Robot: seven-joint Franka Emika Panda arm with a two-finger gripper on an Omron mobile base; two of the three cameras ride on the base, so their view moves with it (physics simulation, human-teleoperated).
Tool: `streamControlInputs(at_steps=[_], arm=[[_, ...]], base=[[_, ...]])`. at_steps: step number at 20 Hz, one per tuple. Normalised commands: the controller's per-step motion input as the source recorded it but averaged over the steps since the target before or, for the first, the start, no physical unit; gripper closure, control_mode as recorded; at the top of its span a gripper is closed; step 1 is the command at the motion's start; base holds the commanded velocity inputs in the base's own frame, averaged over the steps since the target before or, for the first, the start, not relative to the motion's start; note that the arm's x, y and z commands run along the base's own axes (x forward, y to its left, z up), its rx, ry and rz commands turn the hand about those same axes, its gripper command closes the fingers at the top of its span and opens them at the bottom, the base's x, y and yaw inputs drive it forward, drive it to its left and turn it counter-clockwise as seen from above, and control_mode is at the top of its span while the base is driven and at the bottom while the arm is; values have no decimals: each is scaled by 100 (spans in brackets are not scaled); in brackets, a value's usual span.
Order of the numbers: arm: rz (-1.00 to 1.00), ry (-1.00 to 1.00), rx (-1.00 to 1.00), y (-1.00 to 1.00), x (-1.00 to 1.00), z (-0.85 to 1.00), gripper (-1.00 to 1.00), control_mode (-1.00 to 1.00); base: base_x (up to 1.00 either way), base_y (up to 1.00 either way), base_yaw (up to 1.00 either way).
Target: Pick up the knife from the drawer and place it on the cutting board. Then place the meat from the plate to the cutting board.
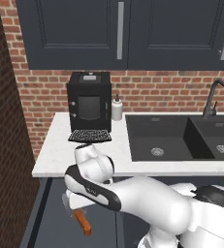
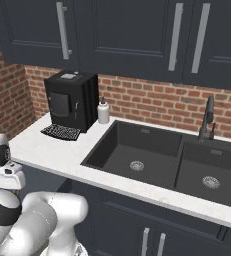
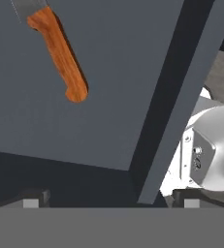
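The drawer (image 1: pixel 50 218) stands pulled out below the counter, and its flat dark floor (image 3: pixel 113 72) spreads under the hand. The knife (image 3: pixel 60 58) lies on that floor, orange handle toward me and the start of its grey blade cut off at the top left of the hand view. From the left base view its orange handle (image 1: pixel 82 223) shows just under my bent arm. My gripper (image 3: pixel 108 199) hovers above the drawer, open and empty, some way from the handle. The cutting board, the meat and the plate are out of view.
The drawer's side wall (image 3: pixel 167 97) runs diagonally on the right of the hand view. On the white counter (image 1: pixel 60 150) stand a black coffee machine (image 1: pixel 89 101) and a soap bottle (image 1: pixel 117 107). A dark double sink (image 1: pixel 181 138) with a faucet (image 1: pixel 214 99) lies to the right.
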Motion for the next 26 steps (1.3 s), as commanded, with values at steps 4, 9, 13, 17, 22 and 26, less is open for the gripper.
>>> streamControlInputs(at_steps=[4, 9, 13, 17, 22, 26], arm=[[3, 0, 0, 40, 16, -46, -100, -100], [4, 0, 0, 44, 7, -40, -100, -100], [2, 0, 0, 9, 38, -30, -100, -100], [1, 0, 0, 0, 42, -27, -100, -100], [1, -4, 0, 7, 9, -45, -100, -100], [0, -6, 0, 19, 1, -42, -100, -100]], base=[[0, 0, 0], [0, 0, 0], [0, 0, 0], [0, 0, 0], [0, 0, 0], [0, 0, 0]])
